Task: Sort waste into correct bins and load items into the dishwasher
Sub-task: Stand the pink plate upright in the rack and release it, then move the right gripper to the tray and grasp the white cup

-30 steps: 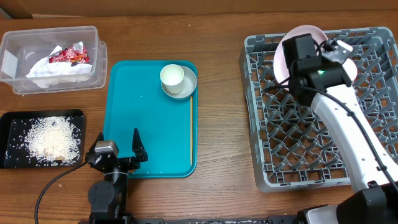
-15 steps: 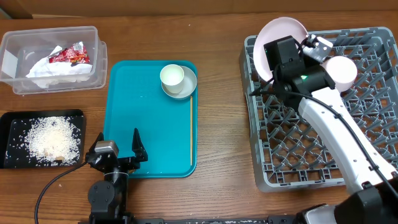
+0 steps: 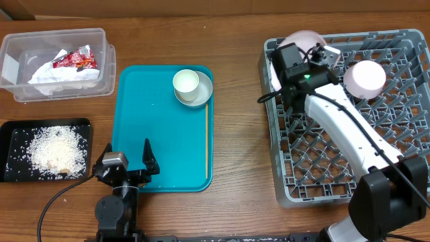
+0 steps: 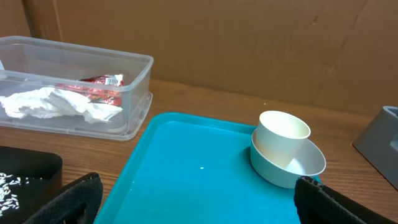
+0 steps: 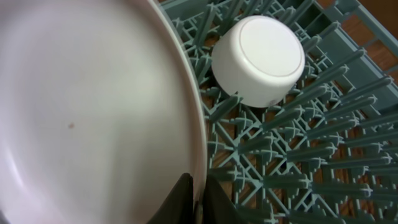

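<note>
Big plate carried to the rack's far left corner

The right jaws stay clamped on the rim of the big plate (image 5: 93, 106); it has moved from the middle of the rack (image 3: 277, 154) to that corner and now tilts steeply; a small upturned dish (image 3: 365, 77) sits uncovered among the pegs; letting go looks like the next step; the left jaws hang wide apart at the near edge of the tray (image 3: 161, 134); the cup (image 3: 186, 82) and bowl (image 3: 203, 95) on it are not yet loaded.

Right tool (image 3: 293, 56) over large plate (image 3: 304, 35), tilted at far-left corner of rack (image 3: 322, 161)
</note>
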`<state>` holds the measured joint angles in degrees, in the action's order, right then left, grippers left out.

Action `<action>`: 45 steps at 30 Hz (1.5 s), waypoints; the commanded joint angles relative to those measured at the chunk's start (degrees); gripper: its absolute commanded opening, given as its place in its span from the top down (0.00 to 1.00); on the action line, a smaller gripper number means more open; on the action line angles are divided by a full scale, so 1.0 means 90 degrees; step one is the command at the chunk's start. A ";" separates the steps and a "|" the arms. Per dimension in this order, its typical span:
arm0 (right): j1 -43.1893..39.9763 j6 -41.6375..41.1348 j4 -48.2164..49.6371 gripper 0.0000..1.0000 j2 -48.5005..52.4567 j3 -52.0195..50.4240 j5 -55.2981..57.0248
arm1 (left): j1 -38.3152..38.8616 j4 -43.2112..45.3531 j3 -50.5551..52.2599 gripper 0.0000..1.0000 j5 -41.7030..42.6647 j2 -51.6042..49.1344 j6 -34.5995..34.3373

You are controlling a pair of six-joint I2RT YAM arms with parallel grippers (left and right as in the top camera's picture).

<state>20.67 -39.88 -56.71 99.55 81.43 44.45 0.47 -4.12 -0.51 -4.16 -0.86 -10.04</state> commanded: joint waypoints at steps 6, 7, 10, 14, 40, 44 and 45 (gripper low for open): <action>0.0279 0.0233 -0.0352 0.91 -0.0461 0.0964 -0.1384 | 0.0024 0.0015 0.0027 0.00 -0.0078 0.0058 0.0141; 0.0279 0.0359 -0.0342 0.89 -0.0505 0.1037 -0.1710 | 0.0022 0.0015 0.0027 0.00 -0.0078 0.0058 0.0141; 0.0279 0.0651 -0.0386 0.79 -0.0600 0.1270 -0.2497 | 0.0024 0.0015 0.0027 0.00 -0.0078 0.0058 0.0141; 0.0279 0.0651 -0.0435 0.68 -0.0767 0.1549 -0.3332 | 0.0024 0.0015 0.0027 0.00 -0.0080 0.0058 0.0141; 0.1532 0.1902 0.2195 0.20 0.0823 0.1817 -0.6598 | 0.0022 0.0015 0.0027 0.00 -0.0080 0.0058 0.0141; 0.1899 0.1872 0.2378 0.23 0.1438 0.1817 -0.6210 | 0.0022 0.0015 0.0027 0.00 -0.0078 0.0058 0.0141; 0.1972 0.1770 0.2392 0.23 0.1557 0.1817 -0.6008 | 0.0024 0.0015 0.0027 0.00 -0.0078 0.0058 0.0141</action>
<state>36.40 -23.51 -35.79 111.26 96.60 -14.00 0.45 -4.14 -0.51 -4.16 -0.86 -10.04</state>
